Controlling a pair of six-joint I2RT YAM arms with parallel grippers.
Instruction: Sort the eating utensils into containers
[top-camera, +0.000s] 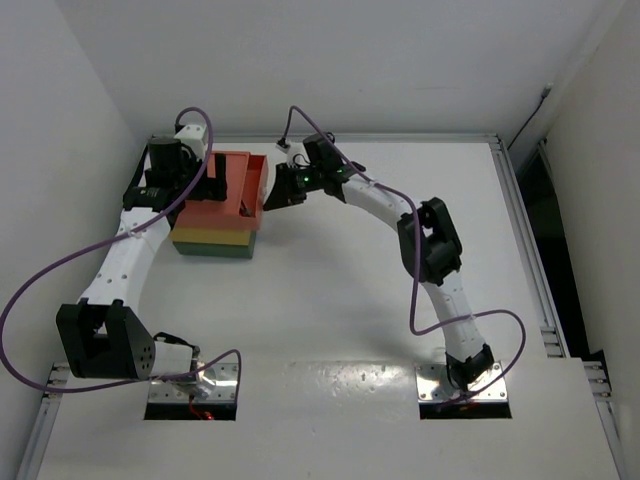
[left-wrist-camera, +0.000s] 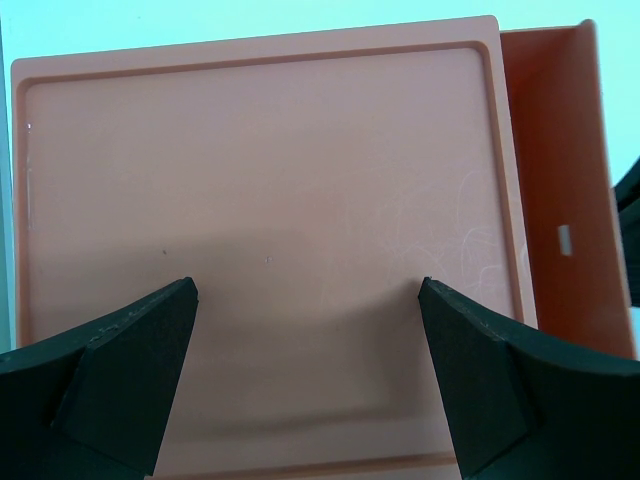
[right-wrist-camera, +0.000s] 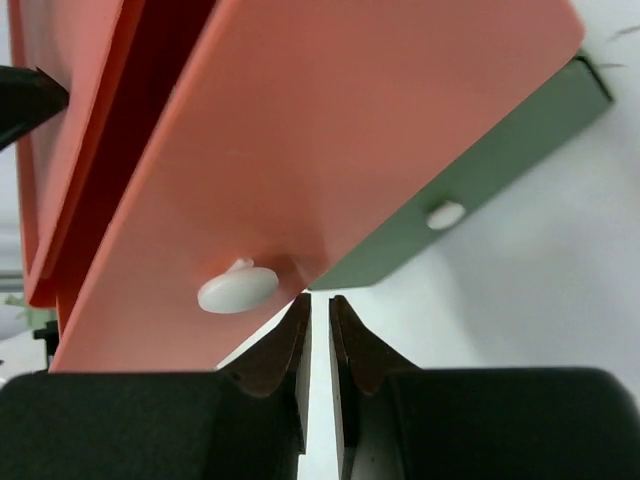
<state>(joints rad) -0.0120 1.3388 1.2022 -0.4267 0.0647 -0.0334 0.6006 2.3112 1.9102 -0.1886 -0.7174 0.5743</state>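
The containers (top-camera: 213, 228) stand at the back left as one stacked block, red-orange on top, yellow in the middle, dark green below. The red top drawer (top-camera: 256, 178) is pulled out to the right. My left gripper (left-wrist-camera: 308, 290) hangs open over the block's flat red top (left-wrist-camera: 260, 190), holding nothing. My right gripper (right-wrist-camera: 320, 300) sits just below the red drawer front (right-wrist-camera: 330, 130), beside its white knob (right-wrist-camera: 238, 290). Its jaws stand a narrow slit apart with nothing between them. A dark eating utensil lies in the red drawer.
The green bottom drawer (right-wrist-camera: 490, 165) with its own white knob (right-wrist-camera: 445, 213) shows behind the red one. White walls close in the table on the left and back. The right arm (top-camera: 428, 240) arches over the table's middle.
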